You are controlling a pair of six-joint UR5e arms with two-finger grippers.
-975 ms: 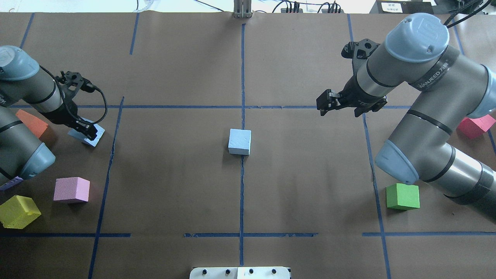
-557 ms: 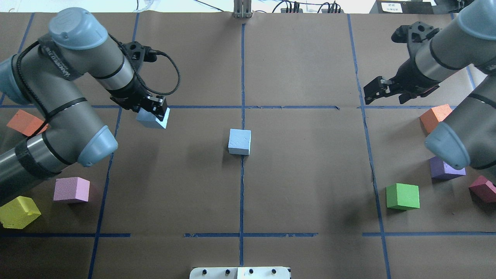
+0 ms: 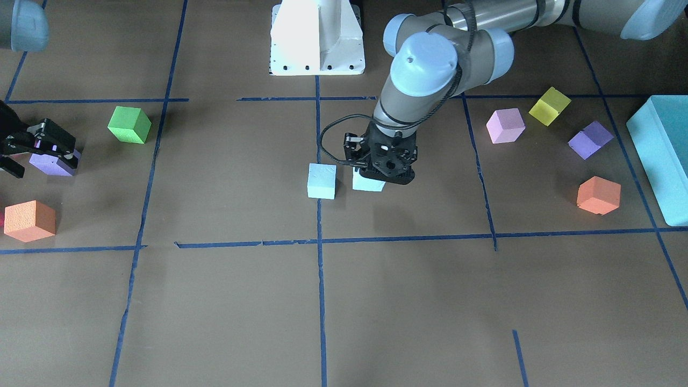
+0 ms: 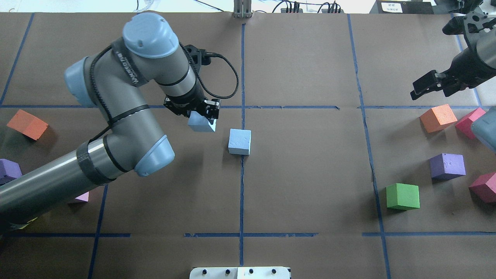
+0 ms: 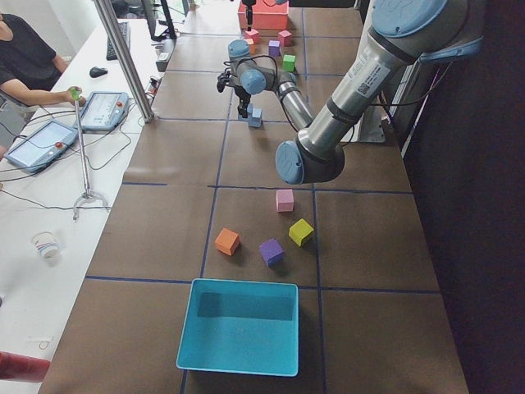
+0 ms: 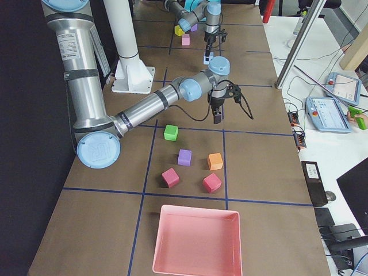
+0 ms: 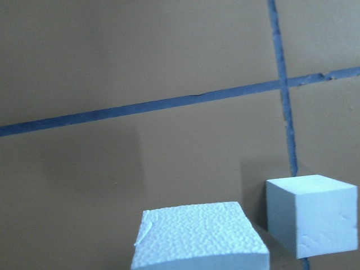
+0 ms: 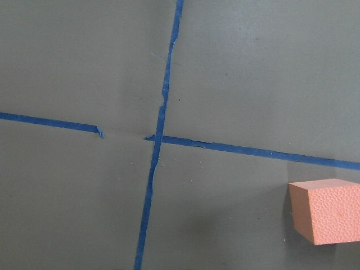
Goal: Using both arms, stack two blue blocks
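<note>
One pale blue block (image 4: 239, 142) sits on the table at the centre line; it also shows in the front view (image 3: 321, 181) and the left wrist view (image 7: 312, 214). My left gripper (image 4: 205, 115) is shut on the second blue block (image 4: 199, 124) and holds it well above the table, a little to the left of and apart from the first. The held block fills the bottom of the left wrist view (image 7: 199, 236). My right gripper (image 4: 421, 87) is open and empty, far off at the right side above an orange cube (image 4: 438, 117).
Green (image 4: 403, 196), purple (image 4: 447, 166) and crimson (image 4: 484, 187) cubes lie on the right. Orange (image 4: 27, 124), purple (image 4: 7, 170) and pink (image 3: 505, 125) cubes lie on the left. A teal tray (image 3: 661, 156) lies at the left end, a pink tray (image 6: 195, 241) at the right end.
My left arm has lifted the blue block from the far left and carried it right, up to the centre block. My right arm has drawn back to the right.
</note>
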